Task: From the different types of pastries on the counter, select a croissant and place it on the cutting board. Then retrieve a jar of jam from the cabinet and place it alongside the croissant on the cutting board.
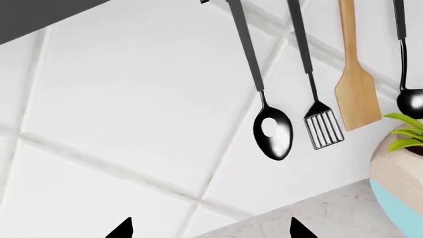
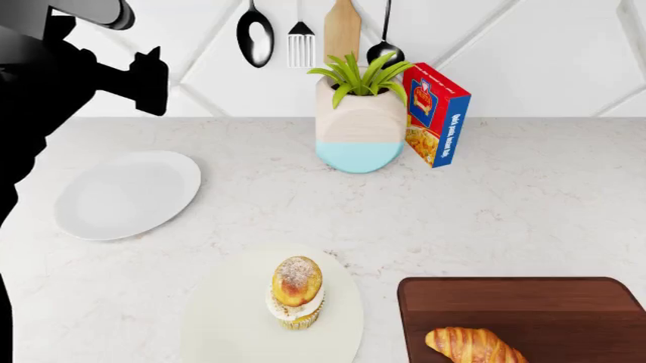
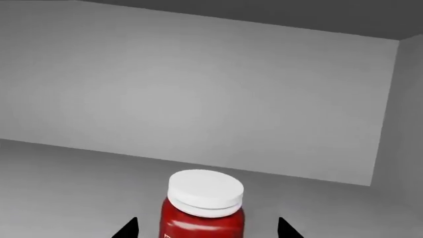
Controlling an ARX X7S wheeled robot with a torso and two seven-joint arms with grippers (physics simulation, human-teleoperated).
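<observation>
The croissant (image 2: 473, 345) lies on the dark wooden cutting board (image 2: 565, 302) at the counter's (image 2: 504, 212) front right. The cupcake (image 2: 296, 291) stands on a cream plate (image 2: 232, 318). The jar of jam (image 3: 203, 208), red with a white lid, stands upright on the floor of a grey cabinet. My right gripper (image 3: 207, 230) is open, with one fingertip on each side of the jar and a gap to it on both sides. My left gripper (image 1: 211, 230) is open and empty, raised at the far left (image 2: 151, 79) and facing the tiled wall.
A white plate (image 2: 126, 193) lies at the left of the counter. A plant pot (image 2: 361, 125) and a blue-red box (image 2: 436, 125) stand at the back wall. A spoon (image 1: 272, 131), slotted turner (image 1: 324, 128), wooden spatula (image 1: 357, 99) and ladle (image 1: 409, 99) hang there.
</observation>
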